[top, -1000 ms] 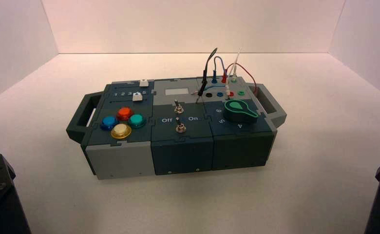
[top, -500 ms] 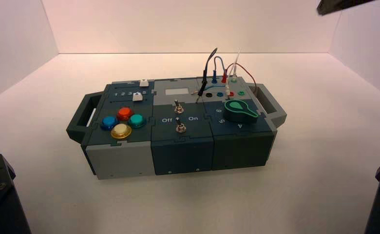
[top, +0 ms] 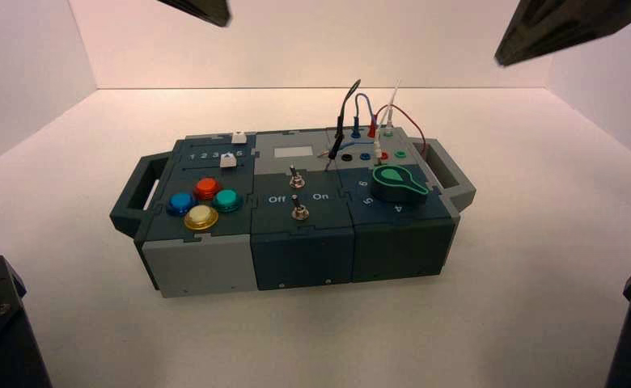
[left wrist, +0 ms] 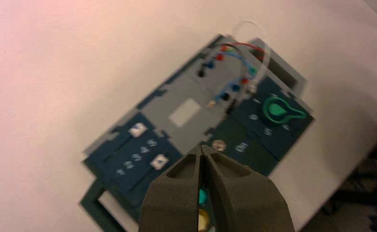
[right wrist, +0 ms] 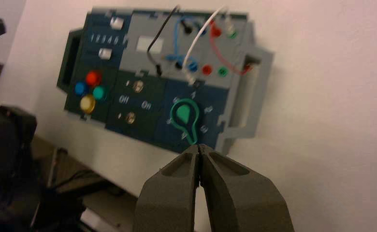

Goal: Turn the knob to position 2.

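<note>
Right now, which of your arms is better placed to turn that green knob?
Probably the right: its tool shows up on the knob's side of the box, while the left tool hangs nearer the sliders.

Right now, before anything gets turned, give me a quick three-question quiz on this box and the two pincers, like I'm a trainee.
1. Multiple choice: what colour is the pointer handle on the knob? a) red b) green c) white
2. True or false: the toggle switches sit between the coloured push-buttons and the knob.
3. Short answer: the left pincer and right pincer are both raised above the box; which of them, if either, touches the knob?

Key: 1. b; 2. true; 3. neither
</note>
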